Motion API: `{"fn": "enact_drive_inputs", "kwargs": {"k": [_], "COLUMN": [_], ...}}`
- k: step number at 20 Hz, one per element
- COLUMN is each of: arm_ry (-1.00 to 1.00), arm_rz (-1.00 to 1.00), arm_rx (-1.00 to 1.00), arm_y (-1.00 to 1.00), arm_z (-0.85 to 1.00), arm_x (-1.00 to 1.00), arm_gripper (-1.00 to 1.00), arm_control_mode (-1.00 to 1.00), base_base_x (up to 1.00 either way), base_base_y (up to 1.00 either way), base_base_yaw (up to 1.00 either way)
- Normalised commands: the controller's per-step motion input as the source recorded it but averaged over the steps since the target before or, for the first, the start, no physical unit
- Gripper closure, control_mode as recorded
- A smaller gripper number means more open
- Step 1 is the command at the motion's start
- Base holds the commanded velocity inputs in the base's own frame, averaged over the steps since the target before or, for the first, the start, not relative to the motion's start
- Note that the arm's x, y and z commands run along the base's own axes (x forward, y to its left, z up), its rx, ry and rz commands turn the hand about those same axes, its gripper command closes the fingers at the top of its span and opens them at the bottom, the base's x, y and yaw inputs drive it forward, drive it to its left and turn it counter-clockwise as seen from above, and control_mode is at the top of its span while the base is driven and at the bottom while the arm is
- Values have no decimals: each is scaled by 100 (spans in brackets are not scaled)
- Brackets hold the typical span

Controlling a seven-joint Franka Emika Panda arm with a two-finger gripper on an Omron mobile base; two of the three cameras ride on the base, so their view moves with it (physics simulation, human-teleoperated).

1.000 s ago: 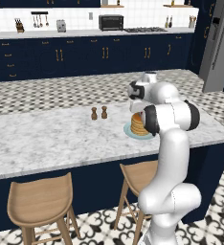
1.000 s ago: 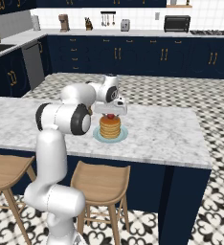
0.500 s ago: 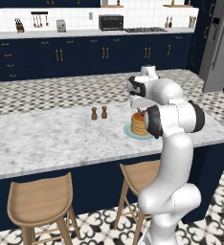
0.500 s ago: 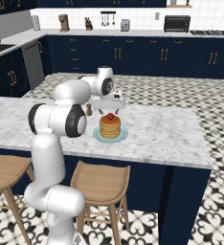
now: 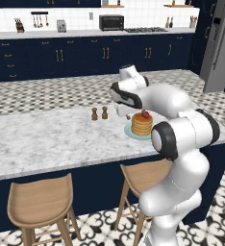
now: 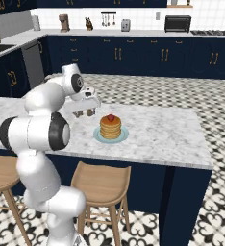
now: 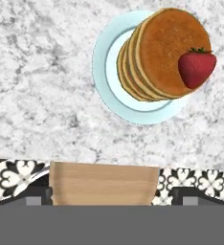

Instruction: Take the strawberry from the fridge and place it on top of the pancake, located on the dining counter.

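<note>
One strawberry (image 7: 196, 66): it sits on top of the pancake (image 7: 164, 52), toward one edge of the top cake, lying on its side; in the right base view it shows as a red dot on the crown of the stack (image 6: 111, 117).
Pancake: a golden-brown stack on a pale blue plate (image 7: 104, 81), upright and even.
Dining counter (image 5: 52, 139): white-grey marble on a navy base; the plate stands near the front edge, toward the end by the arm.
Gripper (image 6: 88, 102): held above the marble just beside the plate, apart from the stack and the fruit; I cannot tell from here how wide the fingers stand.
Two shakers (image 5: 99, 113): small and dark, side by side on the marble, near the plate on its far side.
Stools: a wooden seat (image 7: 104, 183) shows below the counter's edge under the hand; another (image 5: 37, 201) stands further along.
Fridge (image 5: 220, 45): grey, at the far right of the room, well apart from the counter.
</note>
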Motion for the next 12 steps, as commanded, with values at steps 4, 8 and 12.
{"fn": "enact_drive_inputs", "kwargs": {"k": [4,8,12], "arm_ry": [0,-5,-11], "arm_rz": [11,11,9], "arm_rx": [-12,-6,-7], "arm_y": [100,80,64], "arm_z": [36,31,35], "arm_x": [-100,-100,-100], "arm_gripper": [-100,-100,-100], "arm_control_mode": [-100,-100,-100], "base_base_x": [0,0,0], "base_base_y": [0,0,0], "base_base_yaw": [0,0,0]}}
